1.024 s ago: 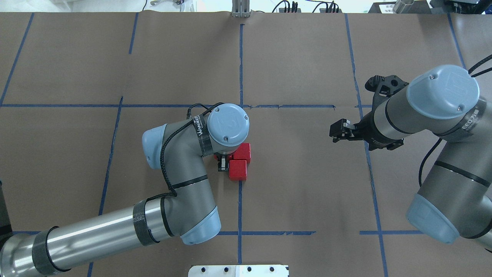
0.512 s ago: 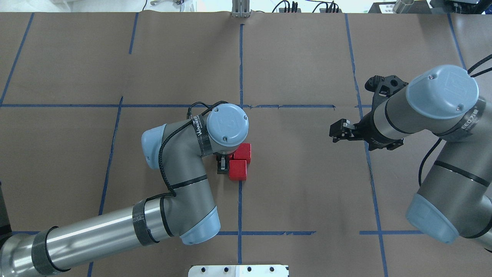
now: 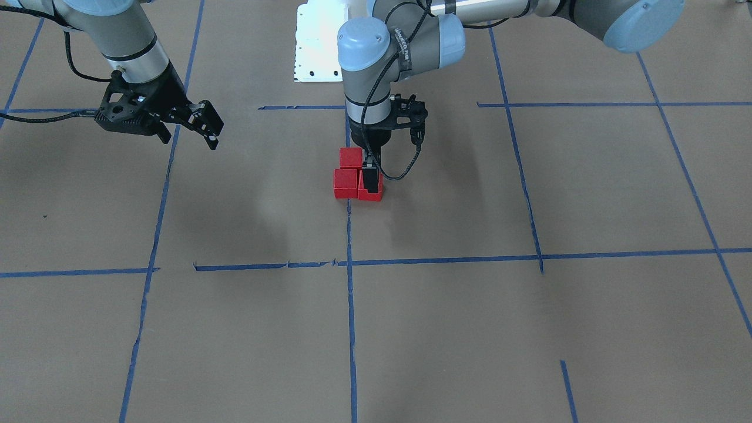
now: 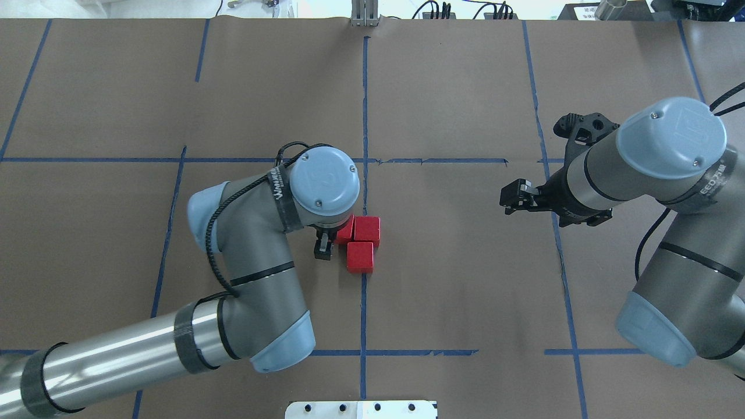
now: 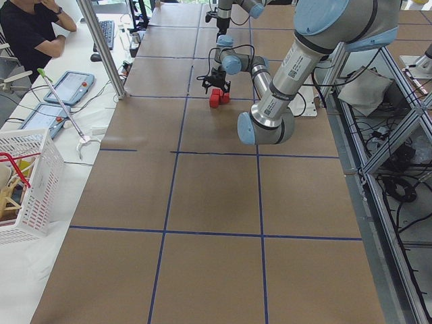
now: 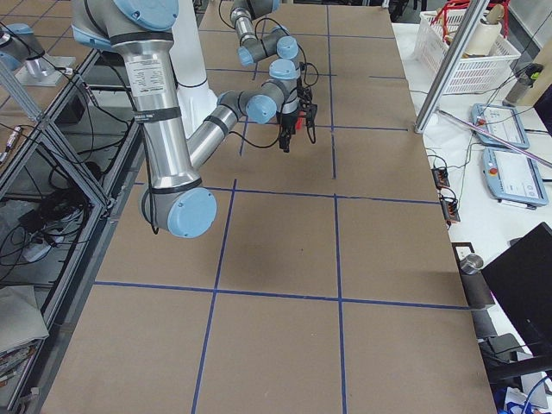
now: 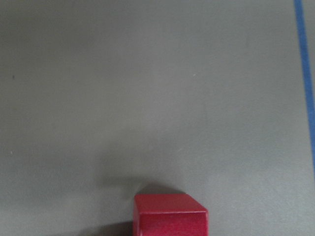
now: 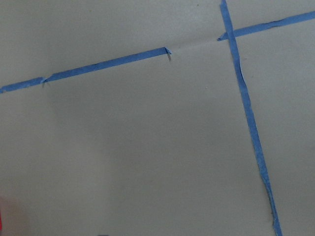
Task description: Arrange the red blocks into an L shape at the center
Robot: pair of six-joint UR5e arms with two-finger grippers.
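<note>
Three red blocks sit touching in an L at the table's center: one (image 4: 359,256) nearest the robot, one (image 4: 366,228) behind it, and one (image 4: 344,233) to that one's left, half hidden under my left wrist. In the front view they are the top block (image 3: 351,157), the lower left block (image 3: 345,183) and the lower right block (image 3: 379,191). My left gripper (image 3: 370,181) hangs upright at the lower right block, open, and one black finger (image 4: 322,249) shows. The left wrist view shows one block (image 7: 170,216). My right gripper (image 4: 511,201) is open and empty, far right.
Blue tape lines (image 4: 364,105) divide the brown paper table cover. A white mounting plate (image 4: 361,409) lies at the robot's edge. Off the far table edge are a white basket (image 5: 27,182), tablets and a seated operator (image 5: 30,27).
My left arm has shifted left and its wrist looks larger, as if risen. More of the left block now shows. The blocks and the right arm have not moved.
</note>
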